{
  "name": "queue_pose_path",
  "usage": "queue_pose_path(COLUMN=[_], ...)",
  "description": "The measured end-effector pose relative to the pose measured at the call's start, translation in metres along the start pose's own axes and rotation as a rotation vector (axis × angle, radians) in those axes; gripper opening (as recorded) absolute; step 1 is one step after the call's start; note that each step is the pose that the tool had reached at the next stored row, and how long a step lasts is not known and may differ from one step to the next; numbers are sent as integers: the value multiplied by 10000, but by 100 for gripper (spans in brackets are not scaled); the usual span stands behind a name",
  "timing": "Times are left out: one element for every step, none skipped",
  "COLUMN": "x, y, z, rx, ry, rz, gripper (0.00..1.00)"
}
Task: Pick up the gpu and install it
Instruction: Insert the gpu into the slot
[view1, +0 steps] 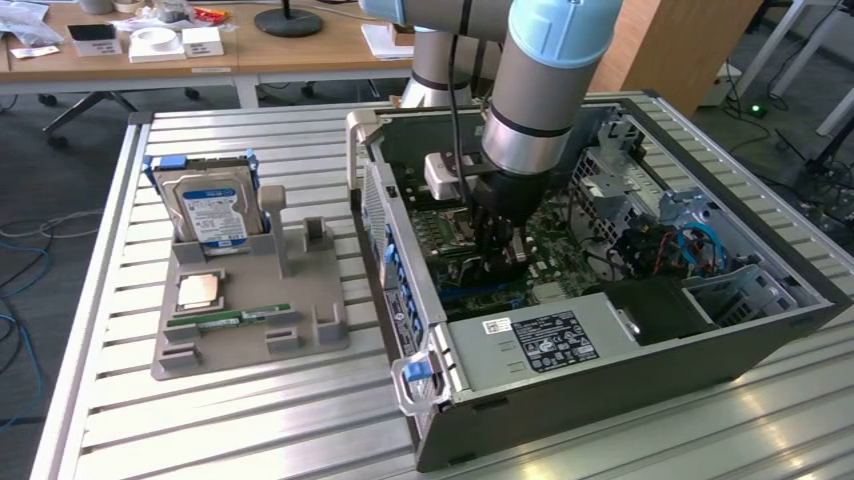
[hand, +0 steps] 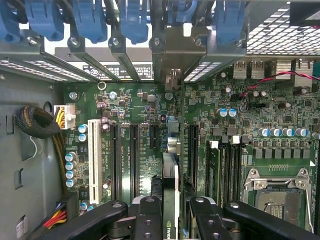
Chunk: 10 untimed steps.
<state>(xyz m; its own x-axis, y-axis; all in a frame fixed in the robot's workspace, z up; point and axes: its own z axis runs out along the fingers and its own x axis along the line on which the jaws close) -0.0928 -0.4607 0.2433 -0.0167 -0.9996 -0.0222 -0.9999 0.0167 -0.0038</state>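
Right now your gripper (hand: 170, 212) is down inside the open computer case (view1: 627, 360), its fingers (hand: 150, 220) closed on the gpu (hand: 171, 195), which stands on edge between them just above the motherboard (hand: 250, 125) and its row of long black slots (hand: 134, 155). To seat it well, I'd keep the card upright, line its lower edge over one slot along the whole length, match its metal end to the rear bracket opening (hand: 172, 75), and press straight down, never sideways. Little writing reads: the white print beside the slots is too small, and so is the power supply label (view1: 550, 340); the hard drive (view1: 214, 212) on the grey holder (view1: 247, 330) carries a blue-and-white label
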Motion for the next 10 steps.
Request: queue_pose_path(x=[0, 0, 0, 0, 0, 0, 0, 0, 1, 1], y=[0, 0, 0, 0, 0, 0, 0, 0, 0, 0], z=[4, 6, 6, 6, 7, 10, 14, 17, 20, 20], rx=[0, -2, -2, -2, -1, -1, -1, 0, 0, -1], ry=[1, 3, 3, 4, 3, 2, 2, 2, 1, 2], rz=[0, 0, 0, 0, 0, 0, 0, 0, -1, 0], gripper=[26, 26, 26, 26, 26, 26, 26, 26, 26, 26])
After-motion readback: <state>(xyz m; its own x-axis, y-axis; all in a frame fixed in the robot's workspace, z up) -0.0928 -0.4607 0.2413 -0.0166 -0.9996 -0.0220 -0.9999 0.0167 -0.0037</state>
